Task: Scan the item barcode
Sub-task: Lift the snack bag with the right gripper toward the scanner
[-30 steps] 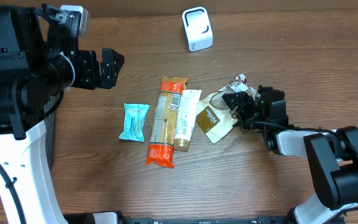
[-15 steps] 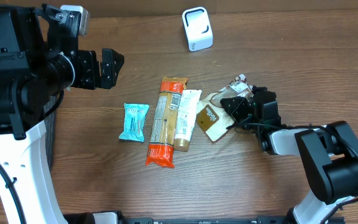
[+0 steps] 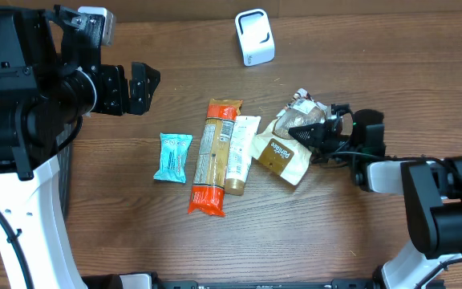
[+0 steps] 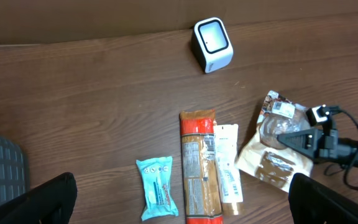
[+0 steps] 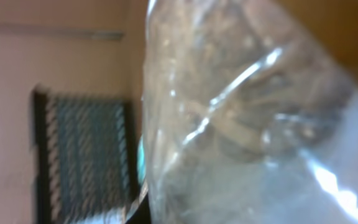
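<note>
Snack bag (image 3: 285, 150) right of table centre, just beside the tube (image 3: 241, 154). Long axis diagonal: clear end far-right, brown end near-left. White logo on the brown end, possibly a brand, illegible. Right gripper (image 3: 318, 132) clamped on the bag's clear part. Left gripper (image 3: 137, 87) spread wide, holding nothing.

table (image 3: 375, 48): wood | on it: scanner (image 3: 254, 37), teal packet (image 3: 172, 157), pasta bag (image 3: 214, 156), tube (image 3: 240, 152), pouch (image 3: 283, 156) perhaps resting

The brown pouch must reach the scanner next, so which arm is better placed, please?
Right: the right gripper is shut on the brown pouch; the left gripper hangs open, far from it.
</note>
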